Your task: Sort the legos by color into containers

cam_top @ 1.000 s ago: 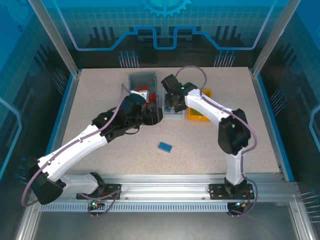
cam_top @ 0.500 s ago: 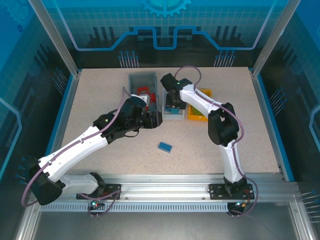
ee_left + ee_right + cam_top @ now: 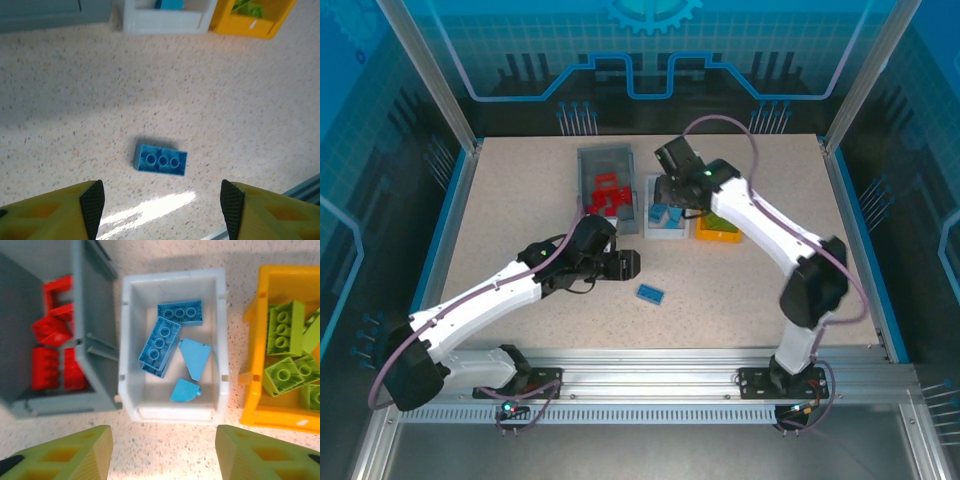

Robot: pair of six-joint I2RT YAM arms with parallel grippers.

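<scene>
Sorting looks nearly complete. Left of the white bin (image 3: 172,412), close against it, the dark grey bin (image 3: 92,340) holds the red bricks (image 3: 50,360). Nearer the arms than the white bin, the left gripper (image 3: 160,200) hovers empty, its jaws spread wide, above one loose blue brick (image 3: 160,160) lying flat and studs down on the table (image 3: 250,100). The brick is probably hard, light and smooth-sided, so it is best pinched low across its two long sides. The white bin holds four blue pieces (image 3: 160,340). The right gripper (image 3: 162,445) hangs over its near wall, fingers parted, holding nothing. Right of the white bin, the orange-yellow bin (image 3: 255,390) holds lime-green bricks (image 3: 285,370).
</scene>
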